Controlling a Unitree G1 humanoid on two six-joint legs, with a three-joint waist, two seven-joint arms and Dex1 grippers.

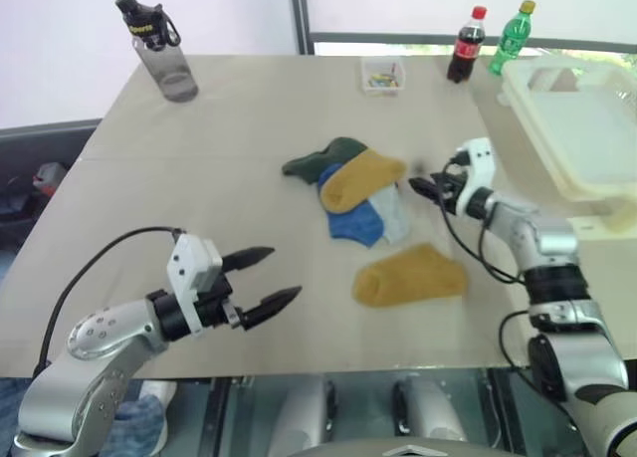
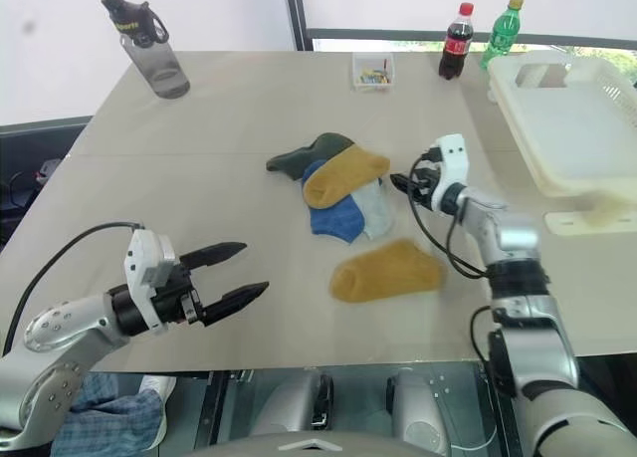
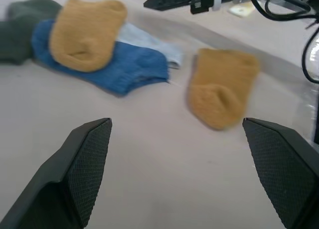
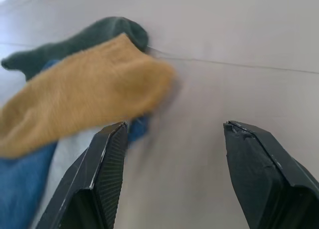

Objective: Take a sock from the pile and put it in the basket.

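Observation:
The pile [image 1: 355, 193] lies mid-table: a mustard sock [image 1: 363, 176] on top of a dark green sock [image 1: 320, 159], a blue sock [image 1: 354, 222] and a pale grey-blue sock [image 1: 396, 214]. Another mustard sock [image 1: 410, 274] lies apart, nearer the front edge. My right gripper [image 1: 415, 186] is open just right of the pile, low over the table, pointing at the top mustard sock [image 4: 75, 104], with nothing between its fingers. My left gripper [image 1: 284, 272] hangs open and empty at the front left. The cream basket [image 1: 597, 128] stands at the far right.
A grey water bottle [image 1: 159, 49] stands at the back left. A small clear box of coloured bits [image 1: 383, 77], a cola bottle [image 1: 466, 44] and a green bottle [image 1: 513, 37] line the back edge. Bare tabletop lies between my left gripper and the socks.

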